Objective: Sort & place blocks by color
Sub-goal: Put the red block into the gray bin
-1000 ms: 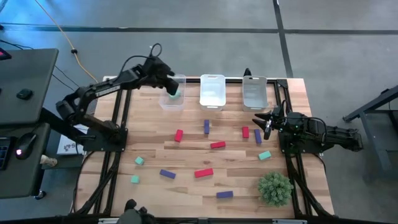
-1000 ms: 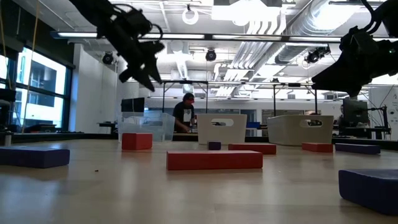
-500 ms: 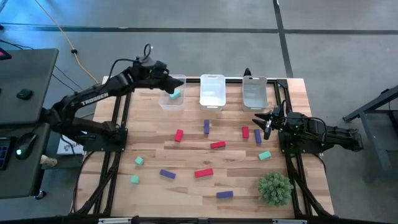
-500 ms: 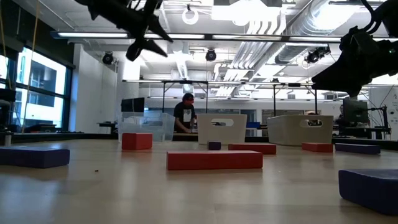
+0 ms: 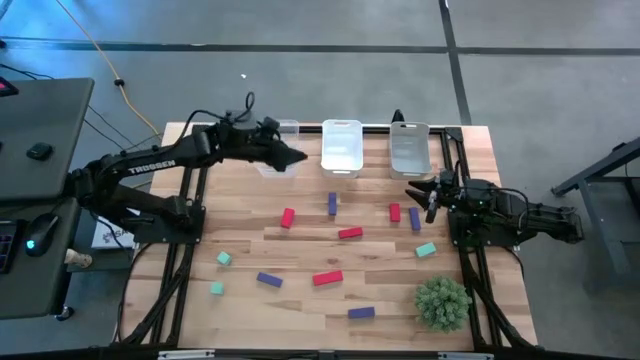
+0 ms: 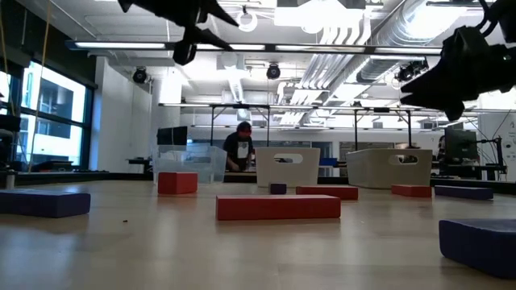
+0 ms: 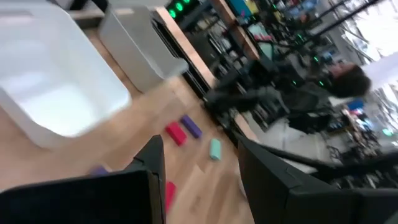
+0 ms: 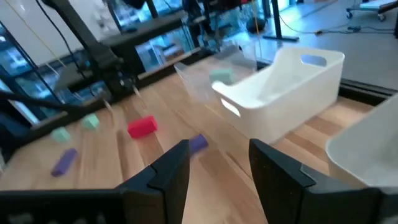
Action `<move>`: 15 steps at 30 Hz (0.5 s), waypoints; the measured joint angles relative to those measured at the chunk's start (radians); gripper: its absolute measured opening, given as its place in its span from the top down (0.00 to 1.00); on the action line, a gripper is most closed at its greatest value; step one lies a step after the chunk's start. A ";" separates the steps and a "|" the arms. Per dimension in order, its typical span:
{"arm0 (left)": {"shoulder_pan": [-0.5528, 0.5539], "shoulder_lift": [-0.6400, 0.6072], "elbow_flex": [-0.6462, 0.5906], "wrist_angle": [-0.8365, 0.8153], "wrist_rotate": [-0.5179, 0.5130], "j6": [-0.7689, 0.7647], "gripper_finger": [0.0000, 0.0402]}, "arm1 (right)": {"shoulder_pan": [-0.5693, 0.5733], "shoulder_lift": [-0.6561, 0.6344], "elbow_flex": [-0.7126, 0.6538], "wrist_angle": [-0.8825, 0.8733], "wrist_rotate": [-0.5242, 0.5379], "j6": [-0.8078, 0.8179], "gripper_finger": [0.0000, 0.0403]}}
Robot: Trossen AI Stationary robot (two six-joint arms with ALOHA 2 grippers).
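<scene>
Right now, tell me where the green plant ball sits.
In the high view, the green plant ball sits at the table's near right corner, below the right hand, with a teal block and a purple block as nearest neighbours.

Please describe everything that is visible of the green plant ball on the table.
The green plant ball is a round, fuzzy-looking clump of spiky green tufts, like artificial foliage. It sits on the wooden table near the front right corner, on the right arm's side. Nothing touches it: the nearest block, a teal block, lies apart from it, farther back, and neither hand is near it. Only the high view shows it, so its underside and any base cannot be seen.
</scene>
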 joint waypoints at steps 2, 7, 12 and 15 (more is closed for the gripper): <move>-0.033 0.000 0.000 0.000 -0.003 -0.027 0.71 | 0.000 0.000 0.000 0.022 -0.004 0.002 0.61; -0.108 0.000 0.000 0.000 -0.035 -0.065 0.71 | 0.000 0.000 0.000 0.107 -0.012 -0.006 0.61; -0.147 0.000 0.000 0.000 -0.062 -0.062 0.71 | 0.000 0.001 0.005 0.224 -0.013 -0.027 0.61; -0.150 0.000 0.000 0.000 -0.063 -0.034 0.71 | 0.000 0.003 0.031 0.233 -0.012 -0.014 0.58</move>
